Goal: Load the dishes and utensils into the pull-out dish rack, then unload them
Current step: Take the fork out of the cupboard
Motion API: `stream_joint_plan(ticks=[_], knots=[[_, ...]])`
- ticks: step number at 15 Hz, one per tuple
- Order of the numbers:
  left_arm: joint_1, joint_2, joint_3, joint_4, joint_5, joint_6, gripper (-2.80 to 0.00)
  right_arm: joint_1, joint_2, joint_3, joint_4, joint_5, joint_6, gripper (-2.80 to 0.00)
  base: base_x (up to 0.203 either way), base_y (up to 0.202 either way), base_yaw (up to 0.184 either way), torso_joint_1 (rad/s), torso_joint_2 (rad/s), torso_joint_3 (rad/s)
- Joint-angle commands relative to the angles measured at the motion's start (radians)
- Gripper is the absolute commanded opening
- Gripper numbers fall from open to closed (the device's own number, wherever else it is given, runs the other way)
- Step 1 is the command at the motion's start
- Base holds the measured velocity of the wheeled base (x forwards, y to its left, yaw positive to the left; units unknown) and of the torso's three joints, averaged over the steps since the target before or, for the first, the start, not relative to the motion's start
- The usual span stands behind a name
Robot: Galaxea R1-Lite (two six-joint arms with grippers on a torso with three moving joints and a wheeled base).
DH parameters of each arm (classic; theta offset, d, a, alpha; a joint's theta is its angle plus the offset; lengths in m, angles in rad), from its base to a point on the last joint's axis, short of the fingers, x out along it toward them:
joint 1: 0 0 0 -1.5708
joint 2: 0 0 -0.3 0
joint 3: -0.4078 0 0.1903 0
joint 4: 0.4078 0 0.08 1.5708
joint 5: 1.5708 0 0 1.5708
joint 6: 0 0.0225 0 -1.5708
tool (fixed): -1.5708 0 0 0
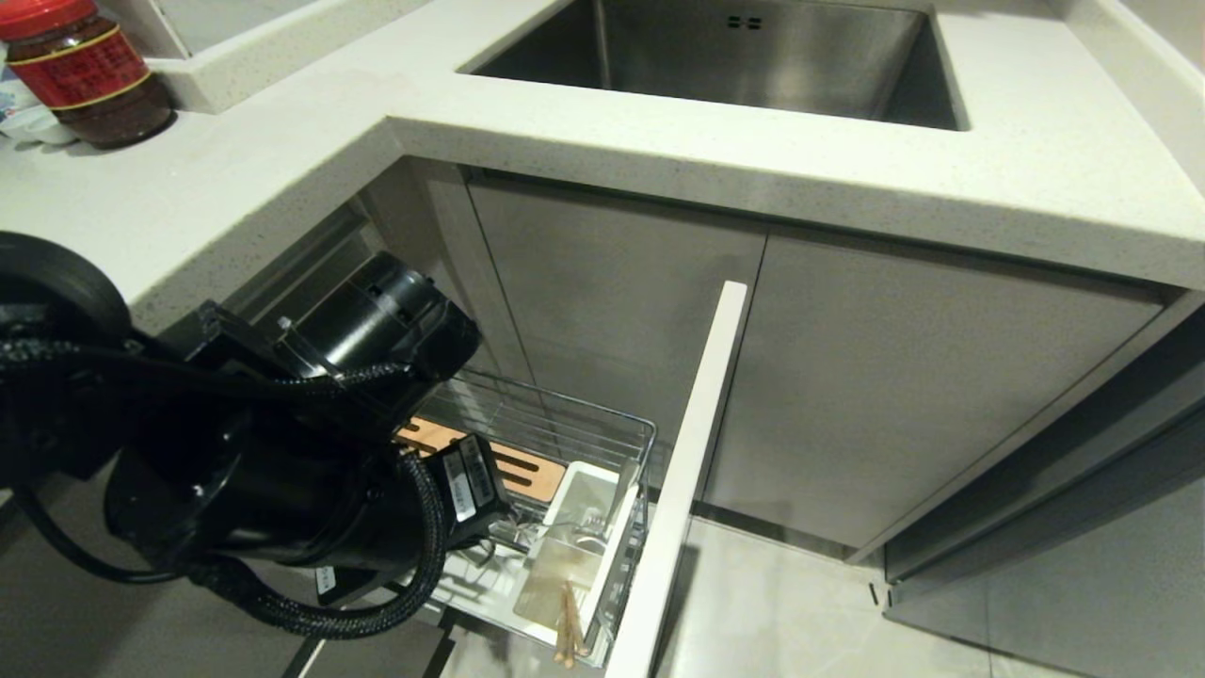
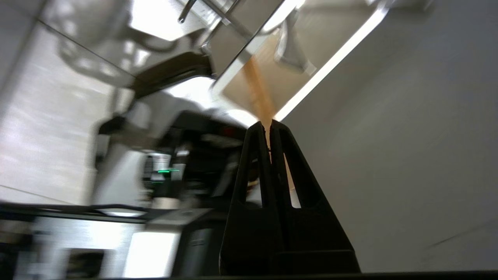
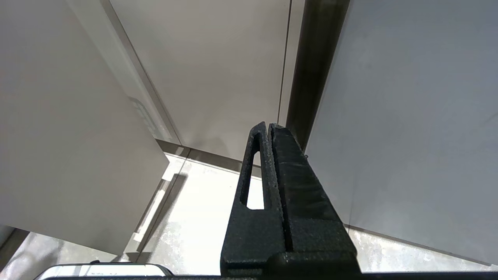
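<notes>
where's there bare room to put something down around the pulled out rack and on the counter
Free: the speckled white countertop between the red-lidded sauce jar and the steel sink, and the pale floor tile right of the white cabinet front. Crowded: the chrome wire pull-out rack, where the left arm, wooden chopsticks and white utensil holder fill it.

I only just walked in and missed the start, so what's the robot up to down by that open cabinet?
The left arm is reaching down into the pull-out dish rack under the counter. Its tool is shut near the wooden chopsticks, whose far ends sit in the white utensil holder. A fork lies in the holder too. From one moment I cannot tell whether something is going in or coming out. The right tool hangs shut and empty by the cabinet fronts, away from the work.
</notes>
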Motion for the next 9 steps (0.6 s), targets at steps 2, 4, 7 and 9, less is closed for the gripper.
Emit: stream_joint_plan(ticks=[2,4,7,9], knots=[[0.010,-0.031,0.033,0.008,-0.004,0.281,-2.80,0.000,0.001,0.026,-0.001,0.000,0.000,-2.80,0.000,0.000,0.000,0.000,0.00,0.000],[0.028,-0.050,0.036,0.010,0.000,0.502,-2.80,0.000,0.001,0.026,-0.001,0.001,0.000,-2.80,0.000,0.000,0.000,0.000,0.00,0.000],[0.102,-0.093,0.048,0.009,-0.008,0.873,-2.80,0.000,0.001,0.027,-0.001,0.000,0.000,-2.80,0.000,0.000,0.000,0.000,0.00,0.000],[0.166,-0.116,0.060,0.000,-0.057,1.106,-2.80,0.000,0.001,0.026,-0.001,0.000,0.000,-2.80,0.000,0.000,0.000,0.000,0.00,0.000]])
